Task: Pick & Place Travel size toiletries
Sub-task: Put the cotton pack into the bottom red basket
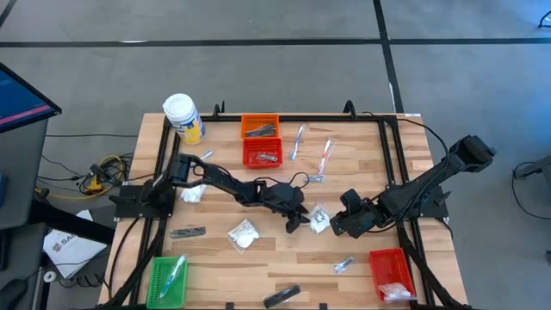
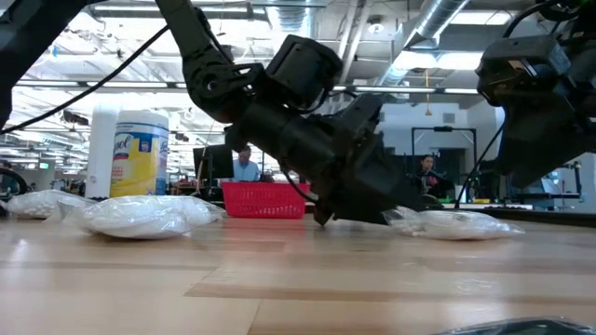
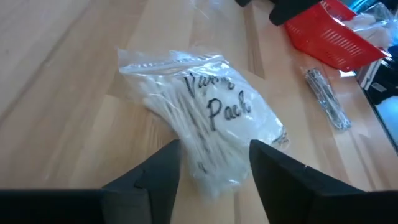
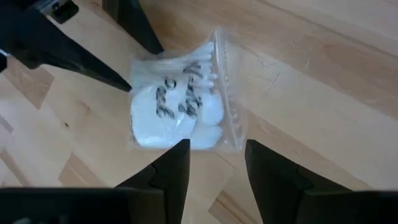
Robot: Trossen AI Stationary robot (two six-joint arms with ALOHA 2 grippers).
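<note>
A clear zip bag of cotton swabs and white pads [image 3: 205,118], one of the travel size toiletries, lies flat on the wooden table [image 1: 284,258] at its middle [image 1: 319,217]. My left gripper [image 3: 214,149] reaches to it from the table's left, low and slanting down, open, with one finger on each side of the bag's near end. My right gripper [image 4: 216,149] hangs open over the bag's opposite edge [image 4: 211,140] from the right [image 1: 337,228], with nothing between its fingers. More packets [image 1: 243,234], dark tubes [image 1: 188,231] and thin sticks [image 1: 299,142] lie scattered on the table. My left gripper has its two fingers [image 3: 165,165] beside the swab end of the bag [image 3: 208,165], which lies flat on the table. I cannot tell whether they touch it.
An orange basket [image 1: 260,127] and a red one [image 1: 263,153] stand at the far middle. Another red basket [image 1: 389,267] is near right and a green one [image 1: 168,277] near left. A big white jar [image 1: 183,118] stands far left. A foil sachet [image 1: 343,264] lies near the red basket.
</note>
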